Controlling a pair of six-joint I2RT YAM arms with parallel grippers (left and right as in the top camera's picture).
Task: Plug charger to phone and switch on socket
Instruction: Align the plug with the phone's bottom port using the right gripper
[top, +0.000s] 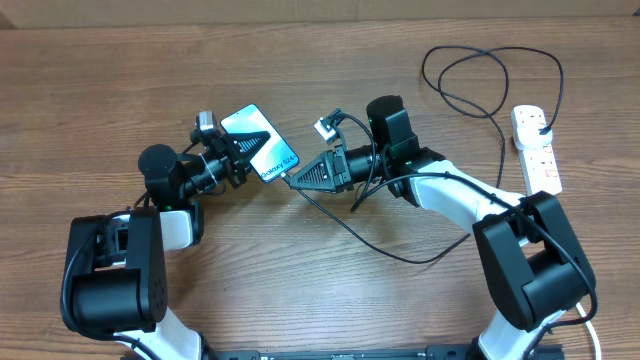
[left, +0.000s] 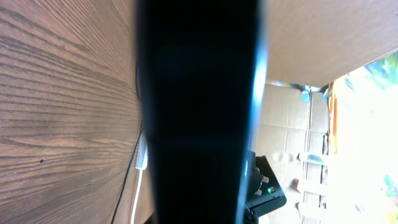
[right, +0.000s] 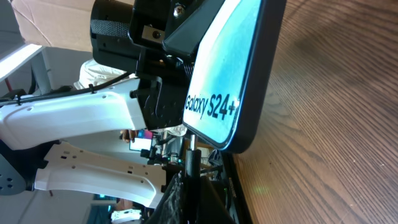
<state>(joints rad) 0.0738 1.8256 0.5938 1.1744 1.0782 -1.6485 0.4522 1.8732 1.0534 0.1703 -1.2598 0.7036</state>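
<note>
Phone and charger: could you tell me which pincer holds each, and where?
Left pincer clamps the phone mid-body; right pincer holds the charger near its connector tip.

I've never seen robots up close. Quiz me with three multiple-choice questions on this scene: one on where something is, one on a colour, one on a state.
1. Where does the socket lie?
A) at the table's middle
B) at the table's edge by the right arm
C) on the floor

2. What colour is the phone screen?
A) red
B) green
C) light blue

3. How is the phone?
A) lying untouched
B) gripped by the left gripper
C) inside a box

Answers:
1 B: the overhead view shows it far out on the right.
2 C: the lit screen is light blue with text.
3 B: fingers clamp it, while the right gripper brings the charger tip to its edge.
</note>
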